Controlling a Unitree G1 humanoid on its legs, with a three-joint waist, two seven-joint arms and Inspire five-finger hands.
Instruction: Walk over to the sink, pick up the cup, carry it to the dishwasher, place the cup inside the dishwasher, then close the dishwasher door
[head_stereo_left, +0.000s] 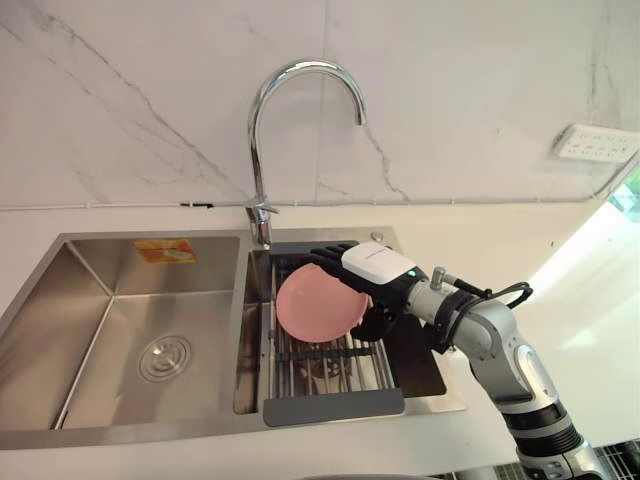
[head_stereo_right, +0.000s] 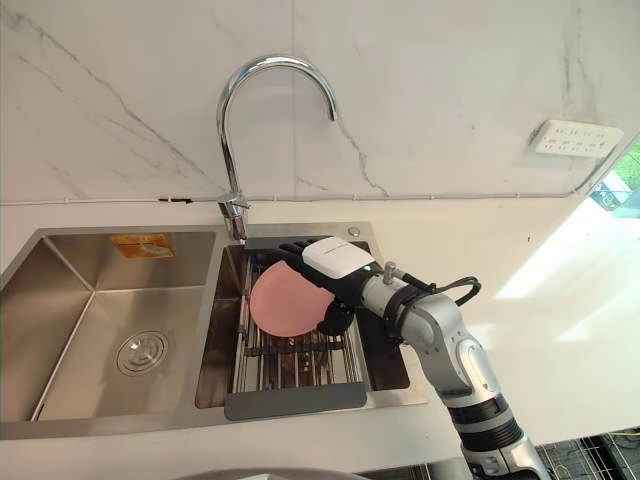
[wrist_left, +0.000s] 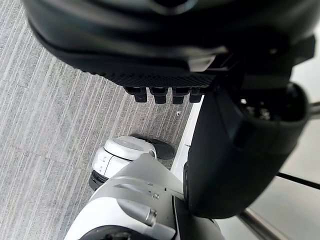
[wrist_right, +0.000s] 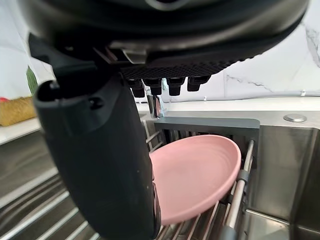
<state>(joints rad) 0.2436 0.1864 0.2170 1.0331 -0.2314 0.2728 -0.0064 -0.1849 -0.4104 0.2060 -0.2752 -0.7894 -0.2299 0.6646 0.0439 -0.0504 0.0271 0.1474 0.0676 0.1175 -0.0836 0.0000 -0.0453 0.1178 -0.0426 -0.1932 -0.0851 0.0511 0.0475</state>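
Note:
A pink shallow dish (head_stereo_left: 312, 306) leans on edge on a metal rack (head_stereo_left: 335, 372) across the sink's right basin; it looks more like a small bowl than a cup. My right hand (head_stereo_left: 378, 268) reaches in from the right and straddles the dish's rim, fingers (head_stereo_left: 325, 254) behind it and thumb (head_stereo_left: 374, 322) in front. In the right wrist view the thumb (wrist_right: 100, 165) overlaps the dish (wrist_right: 200, 172) while the fingers stay fairly straight, so the hand is open. My left hand (wrist_left: 240, 150) hangs relaxed over a grey floor.
A tall chrome faucet (head_stereo_left: 262, 140) arches over the divider between the basins. The left basin (head_stereo_left: 100, 320) has a drain in its floor. A white counter (head_stereo_left: 590, 300) runs right of the sink, with a wall socket (head_stereo_left: 595, 143) above it.

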